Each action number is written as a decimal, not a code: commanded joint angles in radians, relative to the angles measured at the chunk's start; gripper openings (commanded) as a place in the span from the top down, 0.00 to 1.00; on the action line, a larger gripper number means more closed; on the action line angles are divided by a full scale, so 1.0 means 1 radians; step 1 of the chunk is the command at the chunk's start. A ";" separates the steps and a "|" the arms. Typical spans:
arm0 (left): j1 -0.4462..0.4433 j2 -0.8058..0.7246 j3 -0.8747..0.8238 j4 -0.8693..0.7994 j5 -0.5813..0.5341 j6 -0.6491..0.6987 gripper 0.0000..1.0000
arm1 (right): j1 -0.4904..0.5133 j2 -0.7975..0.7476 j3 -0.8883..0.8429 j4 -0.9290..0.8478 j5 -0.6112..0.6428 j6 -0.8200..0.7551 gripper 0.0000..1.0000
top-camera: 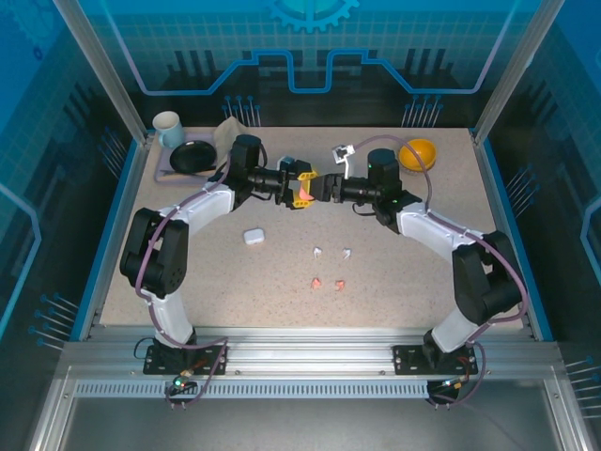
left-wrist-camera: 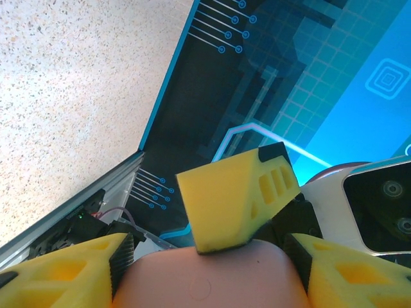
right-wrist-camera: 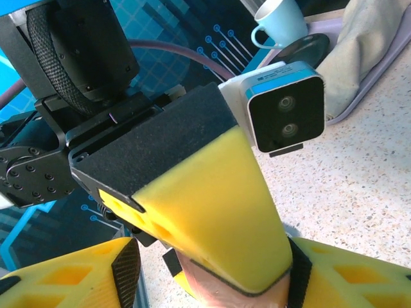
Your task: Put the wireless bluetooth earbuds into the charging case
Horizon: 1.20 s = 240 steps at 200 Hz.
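- From above, the left gripper (top-camera: 299, 188) and right gripper (top-camera: 315, 191) are seen meeting nose to nose over the middle of the table (top-camera: 404, 282), with a pink case (top-camera: 302, 194) held up between them.
- On the table below, two white earbuds (top-camera: 318, 252) are seen lying apart, with two pink earbuds (top-camera: 316, 282) just nearer the arms. All four are outside any case.
- A white case (top-camera: 254, 237) is seen lying to their left, well apart.
- At the left wrist, the pink case (left-wrist-camera: 205, 285) is shown clamped between the left gripper's (left-wrist-camera: 209, 273) yellow fingers. One right finger (left-wrist-camera: 234, 199) is pressed on its top edge.
- At the right wrist, the case (right-wrist-camera: 221, 296) sits between the right gripper's (right-wrist-camera: 212, 279) pads. It is largely covered by a left finger (right-wrist-camera: 212, 212), so whether it is clamped there cannot be told.
- A mug (right-wrist-camera: 279, 19) is caught in the background here.
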<state>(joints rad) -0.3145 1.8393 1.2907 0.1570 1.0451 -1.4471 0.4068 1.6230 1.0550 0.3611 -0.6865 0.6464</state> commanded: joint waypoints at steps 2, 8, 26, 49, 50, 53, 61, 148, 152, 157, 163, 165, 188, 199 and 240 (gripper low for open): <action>-0.009 0.019 -0.002 0.055 0.020 -0.042 0.56 | 0.012 0.026 0.030 0.044 -0.063 -0.002 0.39; -0.009 0.018 0.000 0.059 0.018 -0.045 0.56 | 0.015 0.030 0.031 0.045 -0.064 -0.002 0.39; -0.011 0.022 0.005 0.058 0.020 -0.045 0.55 | 0.018 0.041 0.024 0.057 -0.066 0.005 0.41; -0.011 0.023 0.005 0.056 0.020 -0.045 0.54 | 0.018 0.043 0.014 0.065 -0.061 0.012 0.45; -0.011 0.023 0.005 0.056 0.020 -0.044 0.54 | 0.018 0.043 0.015 0.065 -0.061 0.012 0.45; -0.010 0.023 0.004 0.056 0.020 -0.045 0.54 | 0.018 0.043 0.014 0.065 -0.060 0.012 0.46; -0.011 0.023 0.004 0.052 0.020 -0.041 0.53 | 0.018 0.043 0.014 0.065 -0.059 0.013 0.48; -0.009 0.020 0.016 -0.007 0.009 0.003 0.24 | 0.013 0.027 0.013 0.052 -0.057 0.032 0.71; -0.009 0.021 0.016 -0.008 0.006 0.003 0.23 | 0.013 0.025 0.013 0.051 -0.055 0.032 0.72; -0.009 0.020 0.015 -0.008 0.006 0.002 0.22 | 0.013 0.022 0.011 0.048 -0.054 0.032 0.73; -0.009 0.020 0.018 -0.008 0.006 0.003 0.21 | 0.014 0.021 0.010 0.045 -0.054 0.030 0.73; -0.009 0.021 0.017 -0.008 0.004 0.002 0.21 | 0.014 0.020 0.010 0.043 -0.054 0.029 0.73; -0.006 0.017 0.020 -0.016 -0.010 0.007 0.17 | 0.014 0.016 0.009 0.026 -0.043 0.025 0.77; 0.000 0.010 0.020 -0.035 -0.031 0.018 0.15 | 0.012 0.015 0.010 0.017 -0.038 0.027 0.81; 0.107 -0.098 -0.052 -0.074 -0.191 0.065 0.09 | 0.005 -0.033 -0.018 -0.023 0.025 0.063 0.85</action>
<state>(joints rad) -0.2821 1.8362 1.2835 0.1169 0.9604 -1.4277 0.4122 1.6547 1.0542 0.3630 -0.7048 0.6804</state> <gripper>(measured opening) 0.900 0.245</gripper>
